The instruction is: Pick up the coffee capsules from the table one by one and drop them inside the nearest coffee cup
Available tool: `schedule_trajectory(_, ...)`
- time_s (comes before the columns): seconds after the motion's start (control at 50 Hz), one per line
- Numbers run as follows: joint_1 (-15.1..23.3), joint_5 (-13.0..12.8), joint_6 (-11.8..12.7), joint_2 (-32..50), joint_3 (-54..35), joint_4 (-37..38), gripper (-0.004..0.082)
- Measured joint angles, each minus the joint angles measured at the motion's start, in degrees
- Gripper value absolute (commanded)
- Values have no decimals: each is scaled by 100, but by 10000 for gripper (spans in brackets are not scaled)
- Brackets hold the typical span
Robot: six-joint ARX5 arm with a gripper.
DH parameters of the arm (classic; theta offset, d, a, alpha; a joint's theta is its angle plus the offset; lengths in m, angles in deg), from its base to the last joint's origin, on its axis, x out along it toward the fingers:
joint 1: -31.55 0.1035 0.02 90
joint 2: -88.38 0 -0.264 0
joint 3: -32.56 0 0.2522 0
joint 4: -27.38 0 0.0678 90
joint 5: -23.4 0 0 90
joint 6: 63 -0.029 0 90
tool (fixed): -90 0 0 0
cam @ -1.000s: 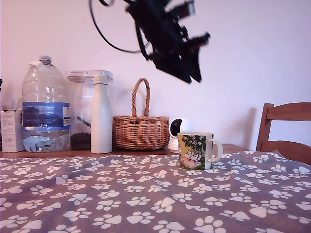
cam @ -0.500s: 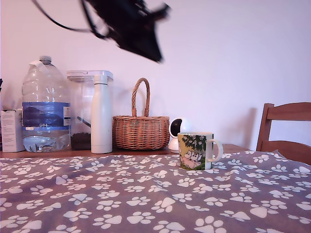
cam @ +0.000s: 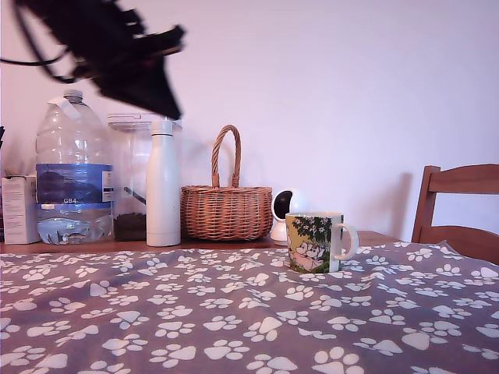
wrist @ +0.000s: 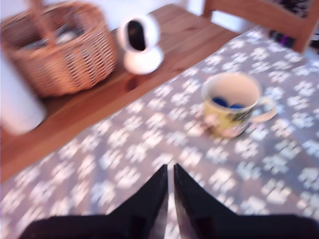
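My gripper (cam: pixel 160 93) hangs high at the exterior view's left, above the white bottle (cam: pixel 162 184) and the big water jug (cam: pixel 72 170), blurred. On the wrist view its two black fingers (wrist: pixel 157 191) sit almost together with only a thin slit between them, nothing held. The mug (cam: pixel 314 241) stands on the paw-print cloth (cam: pixel 234 312), right of the wicker basket (cam: pixel 225 202) and near the small white camera (cam: pixel 282 212). I see blue capsules (wrist: pixel 225 103) lying inside the mug.
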Motion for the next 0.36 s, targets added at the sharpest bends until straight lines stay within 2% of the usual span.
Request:
schedule_trajectory(0.16,127,-214,140,546,-518,90,21)
schedule_trajectory(0.36,216,-350,361,984,-1156,70,20)
